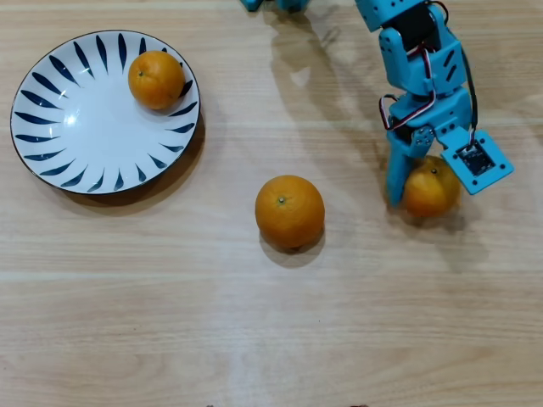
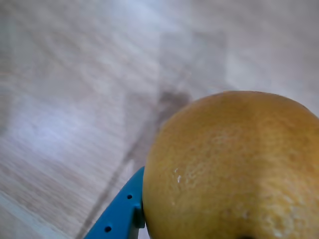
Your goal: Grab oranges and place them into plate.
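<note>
**Round fruit in a narrow grip: the carry is the risky part**

In the overhead view the blue gripper (image 1: 422,188) is clamped on a small orange (image 1: 430,192) at about three o'clock from the table's centre, one finger (image 1: 396,174) pressed on the fruit's nine o'clock side. The wrist view fills with that same orange (image 2: 232,167), touching a blue finger (image 2: 122,214) at its lower edge.

The plate (image 1: 59,127) lies well apart at ten o'clock, with another orange (image 1: 156,79) already sitting at its two o'clock rim. The large orange (image 1: 289,211) rests on the wooden table (image 1: 271,339) between gripper and plate.

The likely failures, as I judge them:
- The smooth, round fruit may squirt from the fingers if the hold is off-centre.
- A low carry could knock the large orange.
- A release near the rim could roll the fruit off, or bump the one already there.
</note>
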